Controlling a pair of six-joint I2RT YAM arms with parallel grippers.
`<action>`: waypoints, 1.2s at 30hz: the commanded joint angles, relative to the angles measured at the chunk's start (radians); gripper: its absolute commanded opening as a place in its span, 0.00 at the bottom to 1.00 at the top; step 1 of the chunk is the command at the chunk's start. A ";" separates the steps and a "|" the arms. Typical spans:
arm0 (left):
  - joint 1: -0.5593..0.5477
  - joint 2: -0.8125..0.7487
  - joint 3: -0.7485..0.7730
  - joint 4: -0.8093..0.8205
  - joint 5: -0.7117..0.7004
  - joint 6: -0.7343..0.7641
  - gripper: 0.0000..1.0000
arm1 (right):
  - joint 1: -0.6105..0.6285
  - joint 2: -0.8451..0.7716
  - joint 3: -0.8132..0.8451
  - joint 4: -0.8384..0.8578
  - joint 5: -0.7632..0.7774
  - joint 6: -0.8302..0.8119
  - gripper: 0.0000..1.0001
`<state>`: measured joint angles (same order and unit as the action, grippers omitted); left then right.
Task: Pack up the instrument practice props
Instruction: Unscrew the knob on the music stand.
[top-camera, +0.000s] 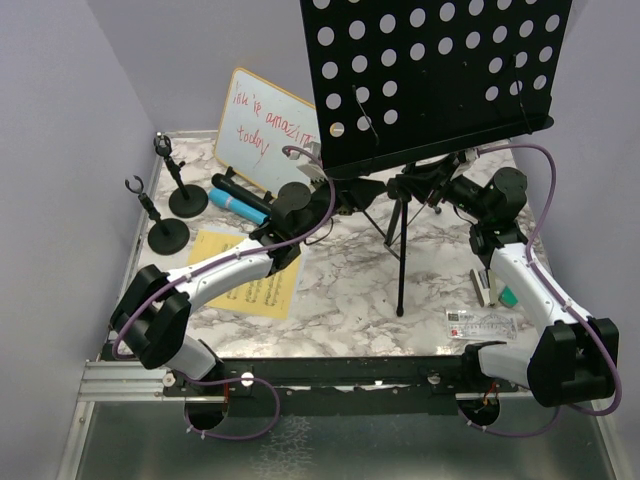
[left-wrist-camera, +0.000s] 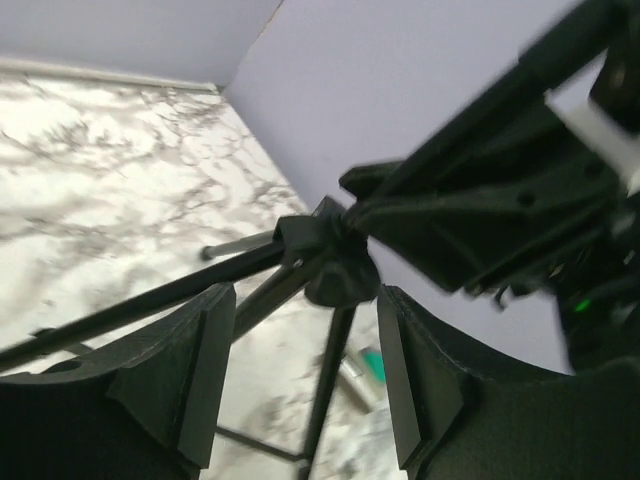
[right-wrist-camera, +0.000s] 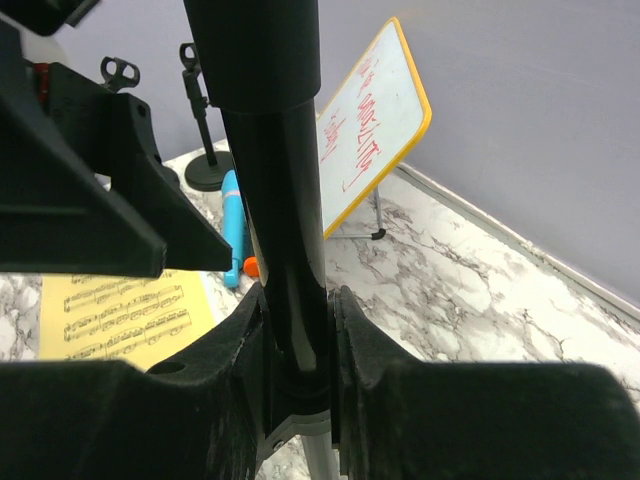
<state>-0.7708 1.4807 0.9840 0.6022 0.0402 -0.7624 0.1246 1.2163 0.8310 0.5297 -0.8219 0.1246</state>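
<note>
- Music stand (top-camera: 440, 70): tall, black, with a perforated desk. It stands upright on its tripod at the back of the marble table (top-camera: 340, 300), right of centre, with a gripper at either side of its stem.
- Right gripper (right-wrist-camera: 298, 300): fingers pressed against the stand's pole (right-wrist-camera: 285, 200) from both sides, pinching it. The pole runs up through the gap and out of the top of the wrist view.
- Right arm: rises from the near right corner with the elbow bent. The forearm runs away toward the stand and the wrist sits under the right part of the desk.
- Left gripper (left-wrist-camera: 305, 293): fingers spread, grasping nothing. The tripod hub (left-wrist-camera: 340, 265) lies just beyond the fingertips, in line with the gap, closer to the right finger.
- Left arm: reaches diagonally from the near left base to the left side of the stand, below the lower lip of the desk.
- Yellow sheet music (top-camera: 245, 270): flat on the table, partly covered by the left forearm.
- Blue microphone (top-camera: 238, 205) and black microphone (top-camera: 240, 188): lying side by side, just left of the left wrist.
- Rear mic holder (top-camera: 187, 198) and front mic holder (top-camera: 167, 233): upright near the left edge, well apart from both grippers.
- Whiteboard (top-camera: 265, 130): leaning at the back left, red writing.
- Stapler (top-camera: 487, 287) and clear ruler (top-camera: 480, 322): beside the right forearm.
</note>
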 joint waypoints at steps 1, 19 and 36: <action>-0.007 -0.043 -0.060 0.063 0.142 0.498 0.66 | 0.006 0.013 -0.017 -0.160 -0.065 0.005 0.01; -0.132 0.034 -0.079 0.169 0.206 1.549 0.69 | 0.006 0.008 -0.017 -0.168 -0.078 -0.002 0.01; -0.145 0.120 0.024 0.180 0.132 1.691 0.62 | 0.006 0.006 -0.017 -0.174 -0.078 -0.006 0.01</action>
<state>-0.9123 1.5791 0.9730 0.7616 0.1928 0.8898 0.1249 1.2152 0.8333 0.5220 -0.8253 0.1143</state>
